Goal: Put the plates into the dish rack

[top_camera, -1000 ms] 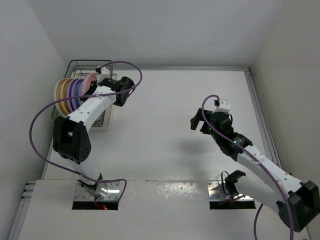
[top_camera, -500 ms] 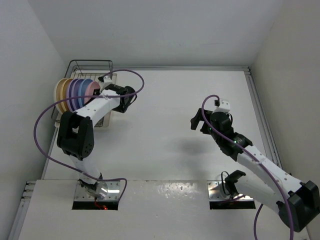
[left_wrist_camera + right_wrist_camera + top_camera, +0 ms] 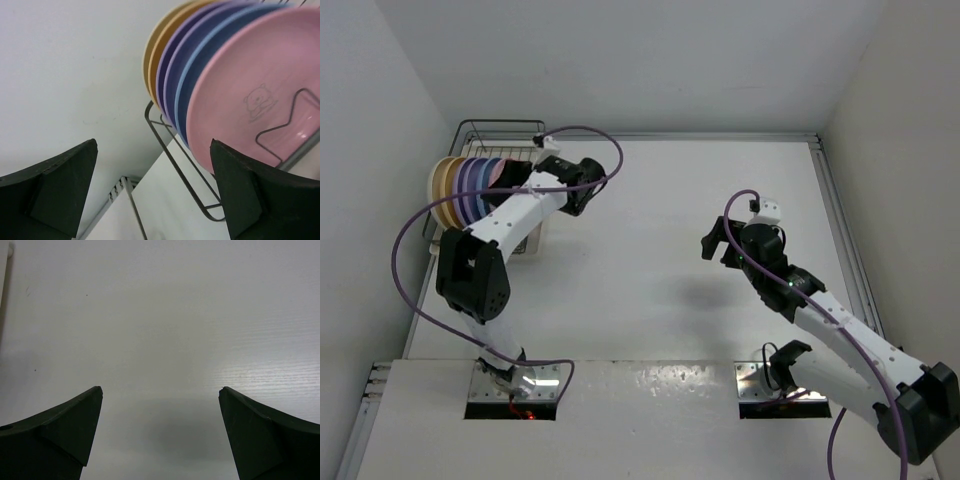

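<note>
Several plates stand on edge in the dark wire dish rack [image 3: 500, 125] at the table's far left. From left to right they are cream [image 3: 438, 186], orange-yellow, two purple [image 3: 470, 180], blue and pink [image 3: 492, 170]. My left gripper [image 3: 525, 172] is open just right of the pink plate, holding nothing. In the left wrist view, the pink plate [image 3: 260, 85] with a bear mark is nearest, with blue [image 3: 200, 65], purple [image 3: 172, 60] and orange-yellow [image 3: 152, 50] behind. The open left gripper [image 3: 152, 145] frames a rack wire [image 3: 170, 145]. My right gripper [image 3: 712, 240] [image 3: 160, 390] hangs open over bare table.
The rack sits in the corner against the left wall [image 3: 380, 120]. A raised rim [image 3: 835, 210] runs along the table's right side. Purple cables loop off both arms, and the left one [image 3: 405, 240] arcs out beside the rack.
My left gripper has opened and let go of the pink plate, which now stands in the rack, and has drawn back a little to the right. The right arm has not moved.
</note>
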### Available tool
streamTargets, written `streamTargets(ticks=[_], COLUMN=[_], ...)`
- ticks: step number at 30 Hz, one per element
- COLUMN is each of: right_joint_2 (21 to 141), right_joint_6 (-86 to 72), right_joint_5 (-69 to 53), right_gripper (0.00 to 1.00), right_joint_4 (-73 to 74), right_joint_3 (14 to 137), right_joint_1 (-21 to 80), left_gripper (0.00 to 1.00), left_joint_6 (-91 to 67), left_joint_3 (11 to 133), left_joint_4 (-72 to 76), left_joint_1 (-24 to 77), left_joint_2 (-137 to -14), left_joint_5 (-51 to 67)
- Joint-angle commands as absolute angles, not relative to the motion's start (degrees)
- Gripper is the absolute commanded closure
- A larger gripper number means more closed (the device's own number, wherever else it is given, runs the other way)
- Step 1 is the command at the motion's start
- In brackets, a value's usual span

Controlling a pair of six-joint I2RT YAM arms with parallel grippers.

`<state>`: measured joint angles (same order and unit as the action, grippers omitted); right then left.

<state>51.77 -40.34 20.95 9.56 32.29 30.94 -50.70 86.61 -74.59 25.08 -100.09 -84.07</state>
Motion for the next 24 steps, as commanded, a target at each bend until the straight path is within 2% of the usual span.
streamTargets(ticks=[1, 3, 4, 5, 8, 9, 12, 13, 15, 16, 17, 18, 19, 23, 24], right_joint_2=[50.5, 50.6, 51.0, 51.2, 53.9, 54.7, 57.7, 58.7, 59.1, 59.2, 59.2, 58.8, 58.6, 56.4, 56.3], right_joint_6=[-40.5, -39.8, -39.4, -37.2, -32.8, -29.7, -27.0, -26.6, -26.8, -27.0, -27.9, -27.9, -28.2, -29.4, -29.4], right_joint_5=[21.8, 21.1, 20.7, 19.5, 13.2, 10.8, 6.9, 4.6, 3.3, 2.9, 2.7, 2.2, 2.0, 0.9, 0.8], right_gripper=[0.00, 0.00, 0.00, 0.00, 0.00, 0.00, 0.00, 0.00, 0.00, 0.00, 0.00, 0.00, 0.00, 0.00, 0.00], right_joint_4=[8.7, 8.5, 8.5, 8.5, 9.4, 10.0, 12.6, 12.8, 12.0, 11.8, 11.0, 10.7, 10.7, 10.9, 11.2], right_joint_3=[32.6, 33.1, 33.4, 34.2, 36.6, 39.0, 41.7, 42.4, 42.5, 41.5, 41.1, 40.9, 40.3, 38.5, 38.2], right_joint_1=[31.2, 31.2, 31.1, 30.9, 30.0, 29.7, 29.5, 29.3, 29.1, 29.0, 28.8, 28.9, 28.8, 28.8, 28.6], left_gripper=[0.00, 0.00, 0.00, 0.00, 0.00, 0.00, 0.00, 0.00, 0.00, 0.00, 0.00, 0.00, 0.00, 0.00, 0.05], left_joint_6=[-41.0, -32.5, -22.5, -2.9, 9.8, 12.9, 27.3, 30.6, 36.7, 38.6, 42.0, 43.1, 43.1, 33.1, 31.4], left_joint_3=[94.3, 98.9, 98.9, 99.7, 99.4, 97.1, 88.5, 79.7, 68.7, 58.6, 54.5, 51.1, 46.0, 38.1, 36.4], left_joint_4=[-74.6, -72.5, -61.5, -58.8, -59.5, -60.5, -62.5, -62.5, -58.1, -56.9, -56.1, -56.1, -56.1, -48.8, -45.1], left_joint_1=[28.1, 28.7, 29.3, 28.4, 24.1, 23.5, 22.9, 22.9, 22.9, 22.9, 22.9, 23.5, 23.5, 24.7, 24.7], left_joint_2=[-96.6, -94.7, -92.7, -87.2, -76.4, -68.7, -55.3, -45.4, -34.6, -29.7, -21.8, -19.1, -17.3, -16.3, -16.8], left_joint_5=[-94.1, -89.1, -83.5, -62.2, -36.1, -22.5, -8.2, -3.9, -3.0, -2.2, -2.2, -1.6, -1.0, -1.6, -1.6])
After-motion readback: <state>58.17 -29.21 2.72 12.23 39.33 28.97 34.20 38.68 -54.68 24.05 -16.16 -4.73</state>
